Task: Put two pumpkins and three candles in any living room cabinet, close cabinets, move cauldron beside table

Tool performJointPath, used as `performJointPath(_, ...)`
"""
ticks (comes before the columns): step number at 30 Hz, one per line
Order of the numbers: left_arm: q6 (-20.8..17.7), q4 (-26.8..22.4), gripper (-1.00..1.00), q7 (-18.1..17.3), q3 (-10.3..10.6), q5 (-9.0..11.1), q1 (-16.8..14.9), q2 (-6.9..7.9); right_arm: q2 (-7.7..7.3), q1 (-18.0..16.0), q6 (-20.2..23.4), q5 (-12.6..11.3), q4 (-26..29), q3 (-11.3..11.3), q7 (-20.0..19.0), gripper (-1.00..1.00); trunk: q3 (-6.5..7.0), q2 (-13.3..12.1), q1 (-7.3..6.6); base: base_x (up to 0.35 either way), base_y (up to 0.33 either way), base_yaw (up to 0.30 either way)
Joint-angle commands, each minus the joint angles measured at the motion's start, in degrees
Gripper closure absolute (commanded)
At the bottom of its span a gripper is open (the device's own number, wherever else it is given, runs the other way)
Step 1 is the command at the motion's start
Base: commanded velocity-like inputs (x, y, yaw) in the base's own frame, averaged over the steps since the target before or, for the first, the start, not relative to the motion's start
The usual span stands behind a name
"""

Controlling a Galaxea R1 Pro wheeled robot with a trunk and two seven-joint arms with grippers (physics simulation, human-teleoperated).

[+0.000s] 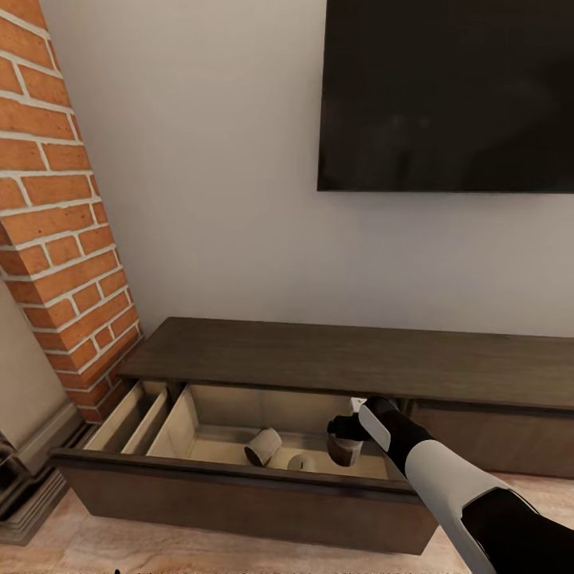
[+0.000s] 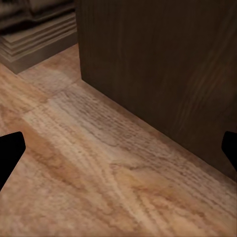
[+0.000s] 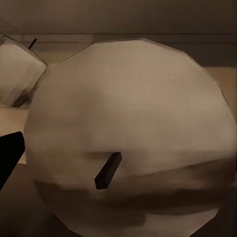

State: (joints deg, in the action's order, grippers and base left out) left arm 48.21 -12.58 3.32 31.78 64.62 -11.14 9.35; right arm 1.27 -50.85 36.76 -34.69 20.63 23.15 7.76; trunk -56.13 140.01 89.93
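The long dark brown cabinet [image 1: 343, 355] stands against the wall, and its left drawer [image 1: 239, 494] is pulled out, showing a pale inside. In the drawer one beige candle [image 1: 263, 446] lies on its side and a second candle [image 1: 300, 461] stands upright. My right gripper [image 1: 347, 430] reaches down into the drawer's right part, open over a third candle [image 1: 344, 453]. That candle's wick end [image 3: 128, 133] sits close up in the right wrist view, with one finger [image 3: 10, 155] at its edge and another candle [image 3: 17, 71] behind it. My left gripper [image 2: 118, 148] hangs open over the floor beside the cabinet's dark front [image 2: 163, 64].
A red brick column [image 1: 56, 199] rises left of the cabinet, with the stone-coloured fireplace base [image 1: 24, 462] below it. A black TV [image 1: 446, 96] hangs on the wall above. The wooden floor [image 2: 98, 163] runs along the cabinet's front.
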Motion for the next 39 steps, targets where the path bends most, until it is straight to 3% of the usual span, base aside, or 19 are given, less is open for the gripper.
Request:
performJointPath(1, 0.2, -0.1, -1.00, 0.3, 0.5, 0.3, 0.0, -0.03, -0.04, 0.0, 0.2, -0.6, 0.1, 0.4, 0.5, 1.00, -0.06, 0.0, -0.01, 0.000, 0.000, 0.000)
performJointPath(3, 0.2, -0.1, -1.00, 0.3, 0.5, 0.3, 0.0, -0.08, -0.04, 0.0, 0.2, -0.6, 0.1, 0.5, 0.5, 1.00, -0.06, 0.0, -0.01, 0.000, 0.000, 0.000)
performJointPath(4, 0.2, -0.1, -1.00, 0.3, 0.5, 0.3, 0.0, -0.10, -0.04, 0.0, 0.2, -0.6, 0.1, 0.5, 0.5, -1.00, -0.06, 0.0, -0.01, 0.000, 0.000, 0.000)
performJointPath(39, 0.0, 0.0, -1.00, 0.3, 0.5, 0.3, 0.0, -0.30, -0.08, 0.0, 0.2, -0.5, 0.2, 0.5, 0.4, -1.00, -0.06, 0.0, -0.01, 0.000, 0.000, 0.000)
